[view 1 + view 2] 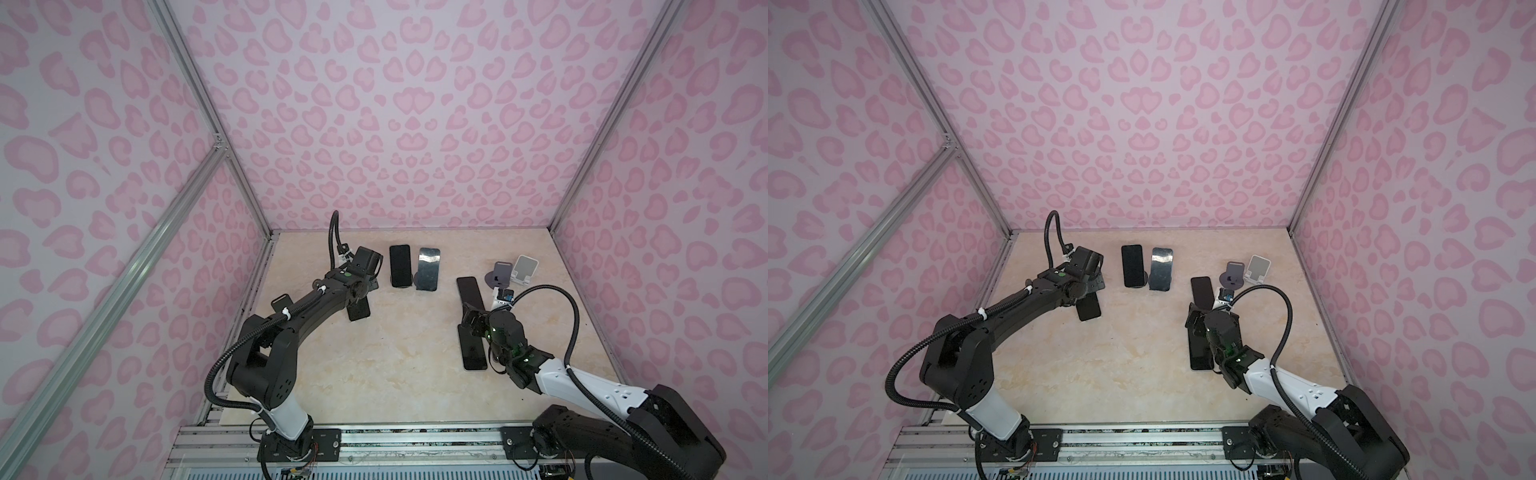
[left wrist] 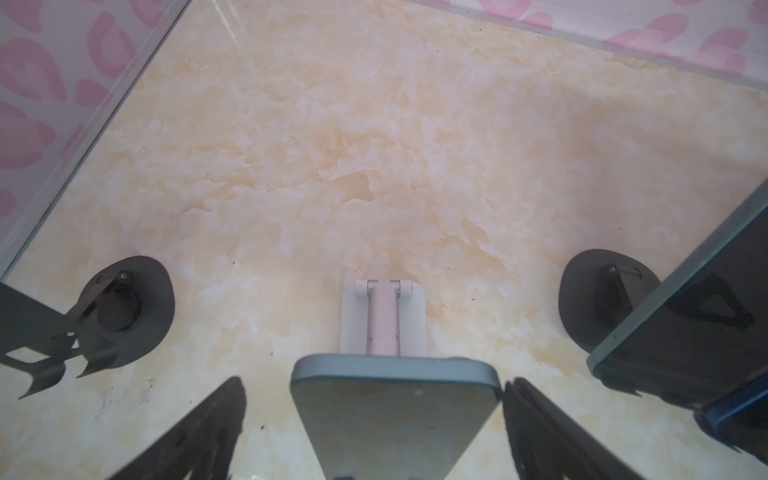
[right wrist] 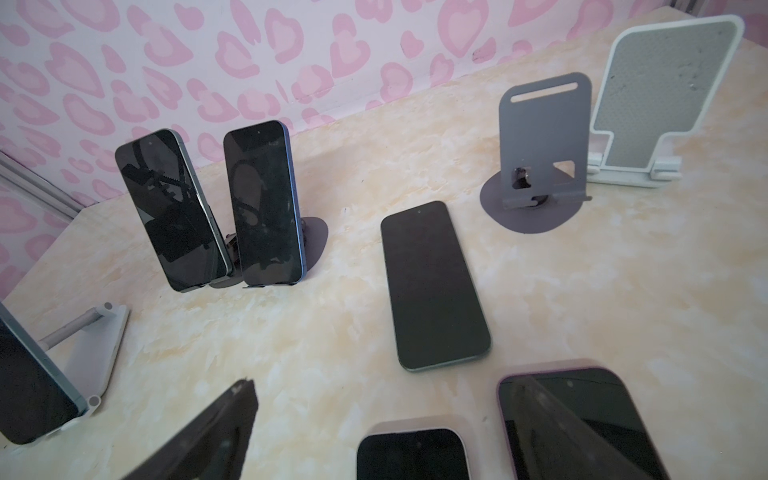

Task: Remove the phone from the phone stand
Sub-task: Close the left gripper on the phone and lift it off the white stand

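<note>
With the left gripper open astride the phone on the white stand, centre it, grip both long edges, then lift without tipping the stand.

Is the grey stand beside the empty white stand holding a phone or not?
Empty: the grey stand shows its bare plate and slot; no phone leans there.

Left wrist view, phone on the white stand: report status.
Left gripper open, straddling the pale-blue phone. Phone leaning on white folding stand, not lifted. Right gripper open, empty. Nothing blocking the lift.
</note>
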